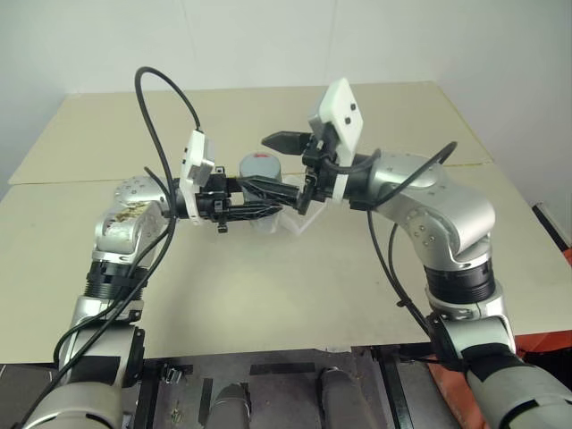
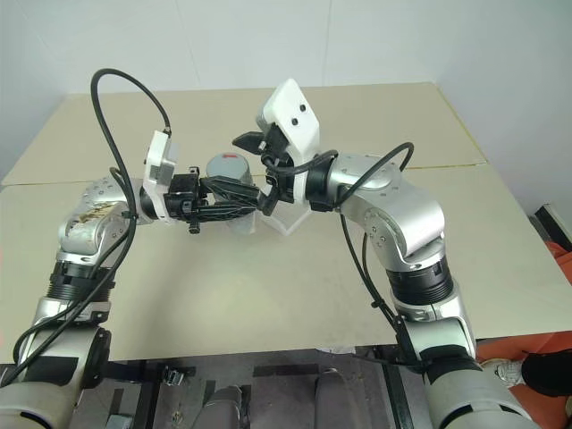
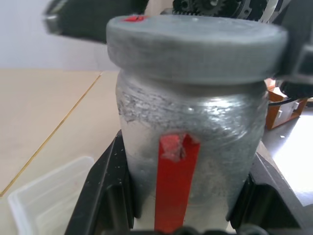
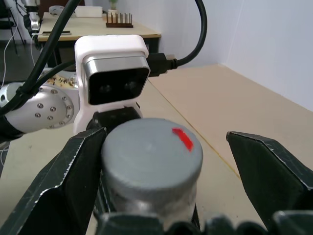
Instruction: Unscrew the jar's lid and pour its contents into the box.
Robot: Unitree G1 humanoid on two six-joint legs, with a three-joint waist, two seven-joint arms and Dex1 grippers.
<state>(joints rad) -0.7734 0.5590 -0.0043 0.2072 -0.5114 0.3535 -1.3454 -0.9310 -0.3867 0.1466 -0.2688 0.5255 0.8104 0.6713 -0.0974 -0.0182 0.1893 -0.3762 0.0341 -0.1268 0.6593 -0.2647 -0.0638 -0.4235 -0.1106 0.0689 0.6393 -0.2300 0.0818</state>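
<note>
My left gripper is shut on the jar, holding it upright above the table, with a black finger on each side of its body. The jar's wall looks grey and cloudy with a red strip on it, and the contents are hidden. The grey lid, marked with a small red patch, sits on the jar. My right gripper reaches in from the right and stands open, its fingers wide on either side of the lid. The clear box lies on the table just below both grippers.
The beige table runs wide on all sides, with a seam across its far part. Its front edge is near me. Black cables loop above both wrists.
</note>
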